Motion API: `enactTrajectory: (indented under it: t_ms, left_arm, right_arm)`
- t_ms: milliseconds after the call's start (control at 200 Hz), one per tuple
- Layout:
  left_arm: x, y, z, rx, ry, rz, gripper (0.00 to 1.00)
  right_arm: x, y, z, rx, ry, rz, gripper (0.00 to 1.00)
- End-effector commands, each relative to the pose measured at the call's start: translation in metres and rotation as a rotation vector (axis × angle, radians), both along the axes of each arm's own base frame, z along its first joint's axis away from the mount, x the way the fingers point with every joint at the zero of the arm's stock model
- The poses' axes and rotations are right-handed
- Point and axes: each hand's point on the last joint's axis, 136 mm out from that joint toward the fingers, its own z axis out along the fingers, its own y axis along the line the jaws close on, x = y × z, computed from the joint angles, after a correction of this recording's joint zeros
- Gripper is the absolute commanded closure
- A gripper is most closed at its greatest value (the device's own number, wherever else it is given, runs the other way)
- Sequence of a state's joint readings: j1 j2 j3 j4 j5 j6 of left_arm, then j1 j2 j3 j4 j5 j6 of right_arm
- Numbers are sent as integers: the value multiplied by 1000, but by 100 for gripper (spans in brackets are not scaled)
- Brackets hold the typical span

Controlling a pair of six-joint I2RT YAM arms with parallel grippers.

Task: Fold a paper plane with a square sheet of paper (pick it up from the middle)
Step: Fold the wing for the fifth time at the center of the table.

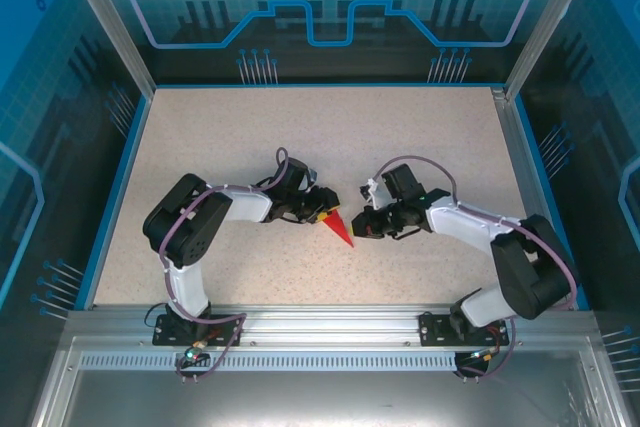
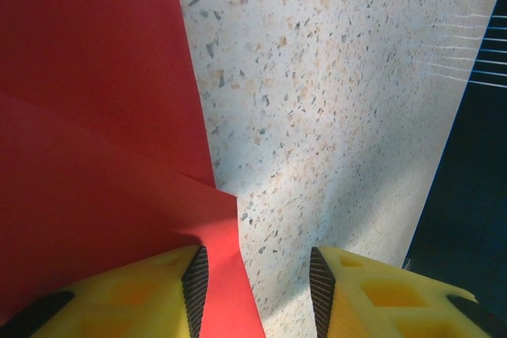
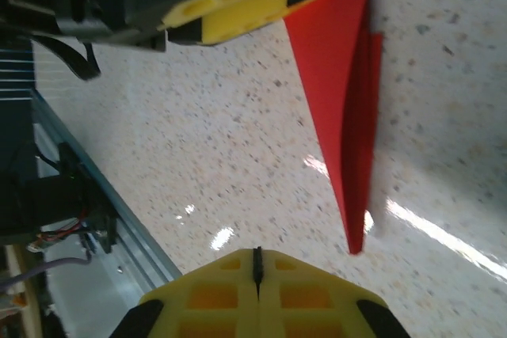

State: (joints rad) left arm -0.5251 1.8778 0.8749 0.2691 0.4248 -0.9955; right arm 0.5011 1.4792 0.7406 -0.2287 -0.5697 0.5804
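One creased, pointed red paper plane (image 1: pixel 339 227) lies on speckled table (image 1: pixel 400 137).

2 white arms (image 1: pixel 245 205), black joints (image 1: pixel 185 225), lilac-grey cables (image 1: pixel 412 161), yellow tool fingers (image 2: pixel 380 294), black ribbed pads (image 2: pixel 196 281)

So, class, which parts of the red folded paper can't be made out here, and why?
Top view: the slim red folded paper dart is largely covered by the left gripper; its folds are too small to read.
Left wrist view: its left and lower parts are cut off by the frame and a yellow finger.
Right wrist view: its wide end runs past the top edge.
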Motion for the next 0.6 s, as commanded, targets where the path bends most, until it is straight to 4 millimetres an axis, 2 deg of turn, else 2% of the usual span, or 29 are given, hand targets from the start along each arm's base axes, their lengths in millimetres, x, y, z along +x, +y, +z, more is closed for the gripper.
enactTrajectory:
  t_ms: [0,480,595]
  left_arm:
    - [-13,32,-51,148,124,64,58]
    - [-16,33,-53,145,124,63,58]
    - [-16,33,-53,144,126,65,58]
  right_arm:
    - [9,22,8,105,28,-1,100]
    - [30,42,-28,97,126,11,99]
    - [24,31,-56,8,165,14,100]
